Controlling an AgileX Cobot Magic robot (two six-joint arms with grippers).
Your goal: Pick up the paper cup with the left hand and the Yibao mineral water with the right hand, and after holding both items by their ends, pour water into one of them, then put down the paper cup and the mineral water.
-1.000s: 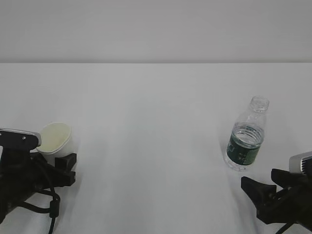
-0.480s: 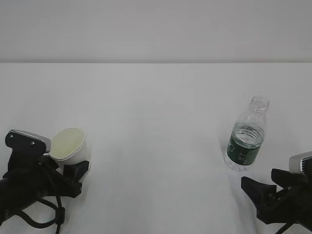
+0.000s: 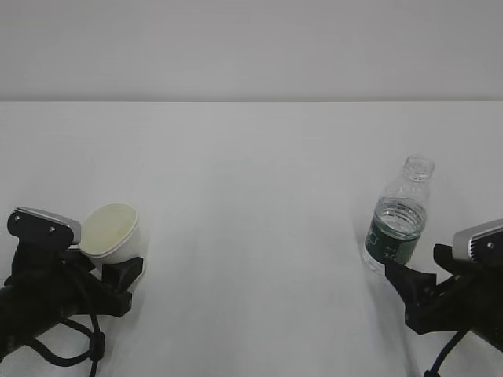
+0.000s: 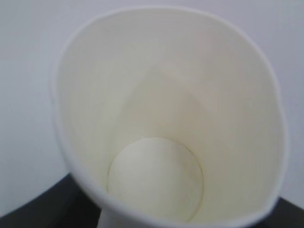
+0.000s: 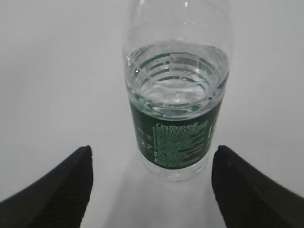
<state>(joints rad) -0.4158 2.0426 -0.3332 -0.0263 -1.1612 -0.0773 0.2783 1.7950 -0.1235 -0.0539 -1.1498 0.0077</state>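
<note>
While the paper cup (image 3: 112,231) is kept clamped, tilted, in the left hand (image 3: 75,279), the Yibao mineral water (image 3: 398,221) is now neared on the table (image 3: 251,173) by the right hand (image 3: 428,298), its fingers spread and not touching.

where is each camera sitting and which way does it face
Exterior view: above the near table edge, slanting down; the left hand with the paper cup and the right hand show.
Left wrist view: on the left arm, looking into the paper cup; dark gripper parts sit in the bottom corners.
Right wrist view: on the right arm, facing the Yibao mineral water between two black fingers.
Shared: exterior and right wrist both show the bottle.
</note>
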